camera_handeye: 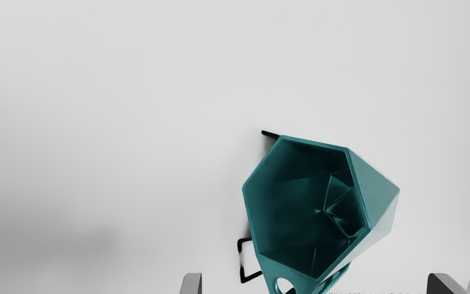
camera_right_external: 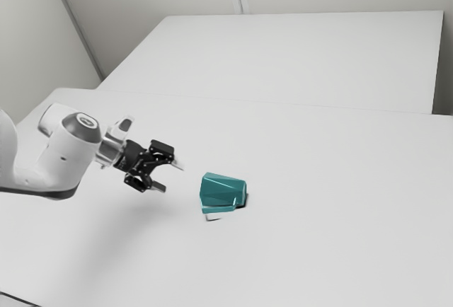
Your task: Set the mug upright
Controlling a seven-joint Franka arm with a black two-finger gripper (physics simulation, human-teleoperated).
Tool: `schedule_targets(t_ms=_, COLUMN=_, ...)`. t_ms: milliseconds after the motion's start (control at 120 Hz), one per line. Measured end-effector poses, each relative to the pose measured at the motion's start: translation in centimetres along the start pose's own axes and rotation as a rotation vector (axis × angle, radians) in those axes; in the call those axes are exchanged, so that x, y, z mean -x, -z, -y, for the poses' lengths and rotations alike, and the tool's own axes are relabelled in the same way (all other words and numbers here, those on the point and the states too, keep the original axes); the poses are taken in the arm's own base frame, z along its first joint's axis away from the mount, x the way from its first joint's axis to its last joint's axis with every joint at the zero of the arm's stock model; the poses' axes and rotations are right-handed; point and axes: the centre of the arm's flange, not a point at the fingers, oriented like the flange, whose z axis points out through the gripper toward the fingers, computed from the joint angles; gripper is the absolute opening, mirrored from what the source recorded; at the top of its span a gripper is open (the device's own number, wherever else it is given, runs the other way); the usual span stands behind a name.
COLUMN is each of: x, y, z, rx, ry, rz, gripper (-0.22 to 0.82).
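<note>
Item: one robot arm [camera_right_external: 56, 158], white, jointed. From where I stood, it came in from the exterior view's left, held above the bench [camera_right_external: 340, 194], its last white section rising to a grey-capped joint [camera_right_external: 81, 127] before the wrist turned outward. Pose: reaching toward the exterior view's right, slanting somewhat downward, with a soft grey shadow [camera_right_external: 124, 229] on the surface below.

Item: one black hand [camera_right_external: 170, 177], at the arm's end. Jaws standing well apart, nothing clamped in them; the two tips pointed toward the mug and were clear of it.

Item: one mug [camera_right_external: 223, 192], teal, faceted. Lying on its side on the bench, a little beyond the tips, mouth [camera_handeye: 296, 204] turned toward the hand, base toward the exterior view's right. The wrist view looked straight into its dark, angular inside. Handle [camera_handeye: 275, 267] off to one side, along the bench; in the wrist view it appeared between the two tips.

Item: one further white table [camera_right_external: 304, 52], behind the bench.

Item: one thin dark cord [camera_right_external: 20, 298], at the bench's near corner.
</note>
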Motion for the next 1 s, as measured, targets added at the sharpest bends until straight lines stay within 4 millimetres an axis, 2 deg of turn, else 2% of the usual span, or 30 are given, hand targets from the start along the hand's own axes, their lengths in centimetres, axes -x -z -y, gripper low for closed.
schedule_targets(t_ms=183, x=0.0, y=-1.1, z=0.4, rx=0.002, ry=-0.047, rz=0.034, gripper=0.58)
schedule_targets(t_ms=400, x=-0.3, y=-1.7, z=-0.3, rx=0.051, ry=-0.071, rz=0.024, gripper=0.57)
schedule_targets(t_ms=517, x=-1.1, y=-2.1, z=-0.9, rx=0.103, ry=-0.061, rz=-0.005, gripper=0.56)
schedule_targets(t_ms=733, x=-2.5, y=-3.3, z=-0.4, rx=0.153, ry=-0.048, rz=-0.014, gripper=0.56)
schedule_targets(t_ms=850, x=-2.3, y=-3.8, z=-0.7, rx=0.170, ry=-0.061, rz=-0.009, gripper=0.56)
schedule_targets(t_ms=1000, x=-1.2, y=-5.2, z=-2.1, rx=0.191, ry=-0.094, rz=0.014, gripper=0.56)
